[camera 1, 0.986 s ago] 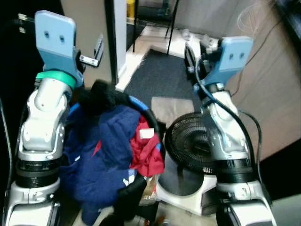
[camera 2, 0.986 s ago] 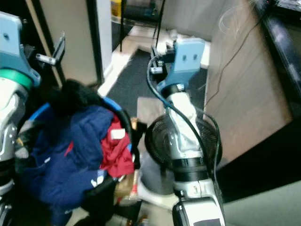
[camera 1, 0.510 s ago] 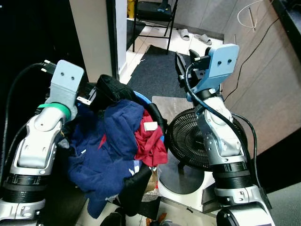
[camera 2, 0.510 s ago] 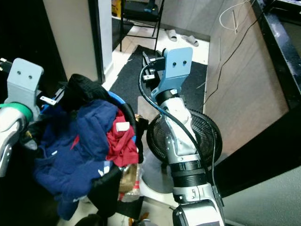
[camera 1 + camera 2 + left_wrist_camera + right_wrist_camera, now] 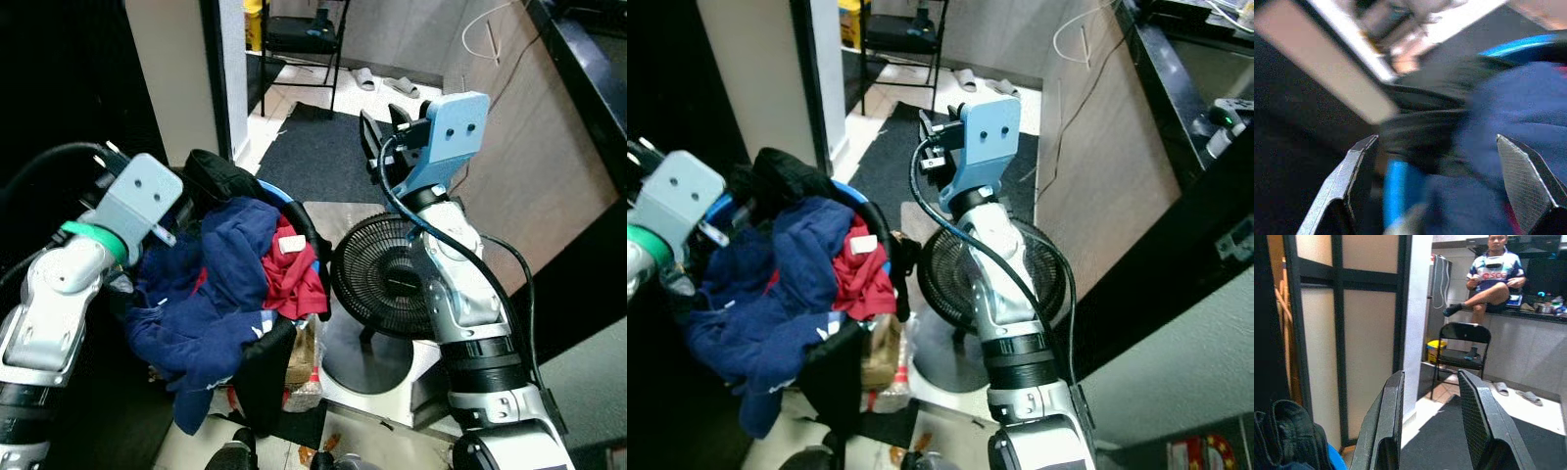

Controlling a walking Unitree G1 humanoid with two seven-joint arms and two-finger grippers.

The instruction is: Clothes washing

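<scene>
Laundry fills a blue-rimmed basket (image 5: 294, 204) standing on the floor at the left of the scene, just beside a black fan (image 5: 387, 279): a navy blue garment (image 5: 211, 294) spills over the near rim, a red garment (image 5: 294, 277) with a white tag lies against the right side, and a black garment (image 5: 220, 178) is draped over the far edge. The left gripper (image 5: 1449, 188) hangs at the basket's left side, its two black fingers spread wide apart with the black cloth and the blue rim between them, though the blur keeps me from telling whether either finger touches the cloth. The right gripper (image 5: 1431, 423) is raised above the fan, well apart from the basket, its fingers parted with nothing between them. Beyond it lies a dark mat (image 5: 318, 157) on the floor, then a black folding chair (image 5: 1459, 345) with a yellow container (image 5: 1436, 350) beside it, and a pair of slippers (image 5: 1520, 391) on the pale tiles. A person (image 5: 1491, 276) sits up on a counter at the far end of the room, legs crossed. A wooden cabinet side (image 5: 509, 157) runs along the right.
</scene>
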